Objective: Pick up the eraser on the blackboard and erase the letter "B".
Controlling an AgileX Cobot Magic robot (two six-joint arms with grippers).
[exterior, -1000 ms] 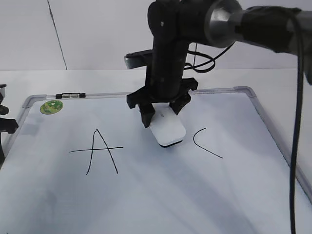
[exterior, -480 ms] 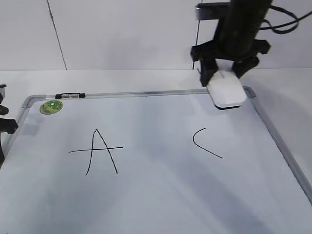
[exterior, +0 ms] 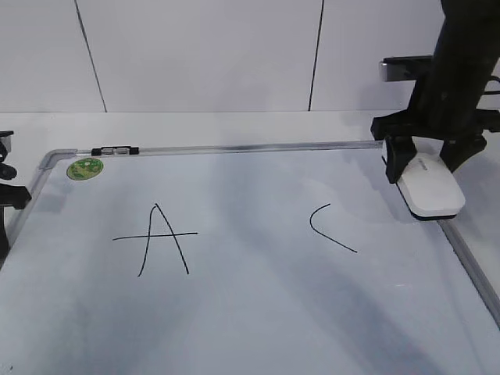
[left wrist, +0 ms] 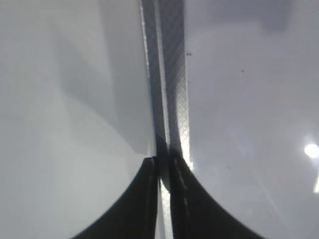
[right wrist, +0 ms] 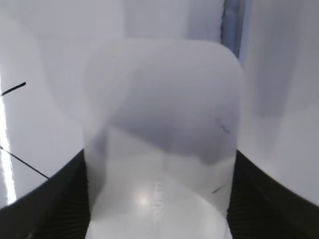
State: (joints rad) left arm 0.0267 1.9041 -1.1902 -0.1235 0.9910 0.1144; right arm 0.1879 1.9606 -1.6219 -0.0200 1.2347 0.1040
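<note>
My right gripper (exterior: 426,166) is shut on the white eraser (exterior: 431,193) and holds it at the right edge of the blackboard (exterior: 234,148), over the grey frame. In the right wrist view the eraser (right wrist: 162,149) fills the space between the black fingers (right wrist: 159,204). No letter "B" shows: the board between the "A" (exterior: 160,238) and the "C" (exterior: 328,230) is blank. My left gripper (left wrist: 162,167) is shut and empty, right over the board's frame (left wrist: 172,74) at the left side.
A green sticker (exterior: 84,168) and a small marker (exterior: 113,151) sit at the board's top left corner. Part of the left arm (exterior: 9,199) shows at the left edge. A white wall stands behind the table.
My right gripper carried the eraser from the board's middle, up to the top right corner, then down to the right edge. The left arm has not moved.
</note>
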